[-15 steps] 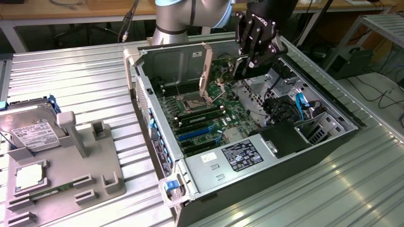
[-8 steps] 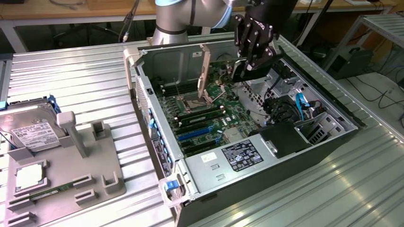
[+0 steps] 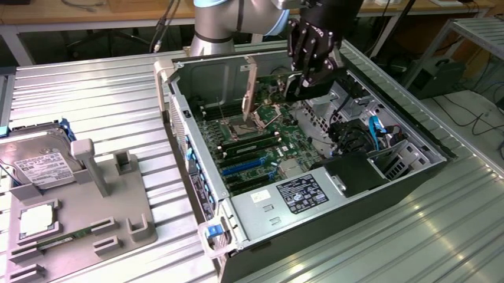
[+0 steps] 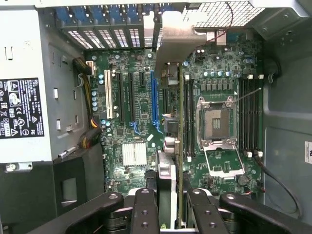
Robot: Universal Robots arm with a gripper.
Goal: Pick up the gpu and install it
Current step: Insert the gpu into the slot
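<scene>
Far off the tool toward the exterior view's left, a gray holder (image 3: 118,206) is sitting on the slatted metal surface (image 3: 102,100). It is carrying a hard drive (image 3: 39,165) and a slim memory stick (image 3: 59,242), both well apart from the tool.

Closer in, the open PC case (image 3: 354,236) is lying on its side, with the motherboard (image 3: 260,147) facing up below the tool. The power supply (image 3: 303,191) is sitting at the case end away from the tool.

The tool (image 3: 303,82) is hanging from the arm (image 3: 216,23) over the motherboard, with its fingers (image 4: 200,209) pinching narrow on the gpu (image 3: 268,88). The gpu is standing on edge inside the case, with its silver bracket (image 4: 171,44) at the end far from the tool, toward the case's rear slot openings.

In the wrist view, the card edge is running between the blue slot (image 4: 155,102) and the CPU socket (image 4: 217,122). Cannot tell whether its lower edge is touching the board.

Past the tool toward the exterior view's right, blue cables (image 3: 376,127) are sitting in the drive bay.
</scene>
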